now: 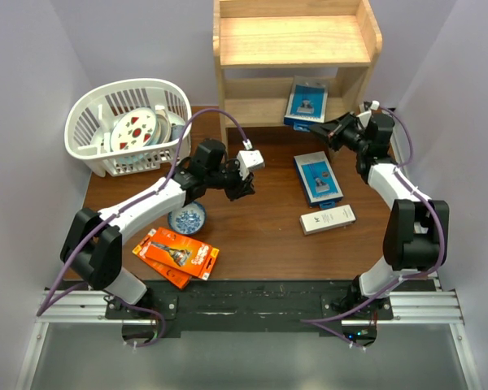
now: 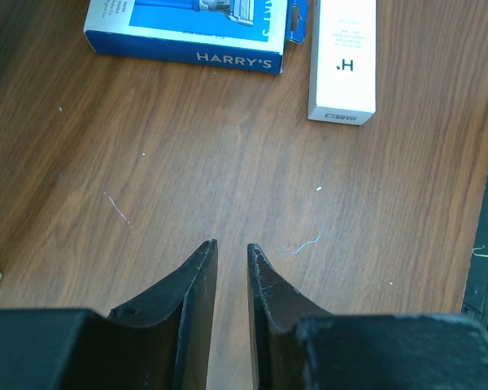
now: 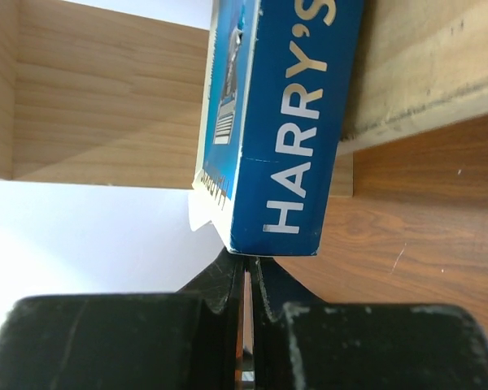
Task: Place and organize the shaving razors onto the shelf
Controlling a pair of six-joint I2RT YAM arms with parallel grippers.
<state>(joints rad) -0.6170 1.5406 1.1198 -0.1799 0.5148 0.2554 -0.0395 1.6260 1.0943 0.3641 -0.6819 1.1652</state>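
Note:
The pine shelf (image 1: 293, 41) stands at the back. A blue Harry's razor pack (image 1: 307, 101) leans on its lower tier, also in the right wrist view (image 3: 289, 122). My right gripper (image 1: 332, 127) is shut, its tips (image 3: 248, 264) against the pack's lower end. A second blue pack (image 1: 318, 177) and a white H' box (image 1: 328, 219) lie on the table, and both show in the left wrist view: the pack (image 2: 191, 32), the box (image 2: 342, 61). Orange razor packs (image 1: 176, 253) lie front left. My left gripper (image 1: 242, 187) hovers mid-table, almost shut and empty (image 2: 232, 248).
A white slotted basket (image 1: 130, 126) with a plate in it stands at the back left. A small blue patterned bowl (image 1: 186, 218) sits under the left arm. The table's dark front edge (image 1: 252, 288) runs along the arm bases.

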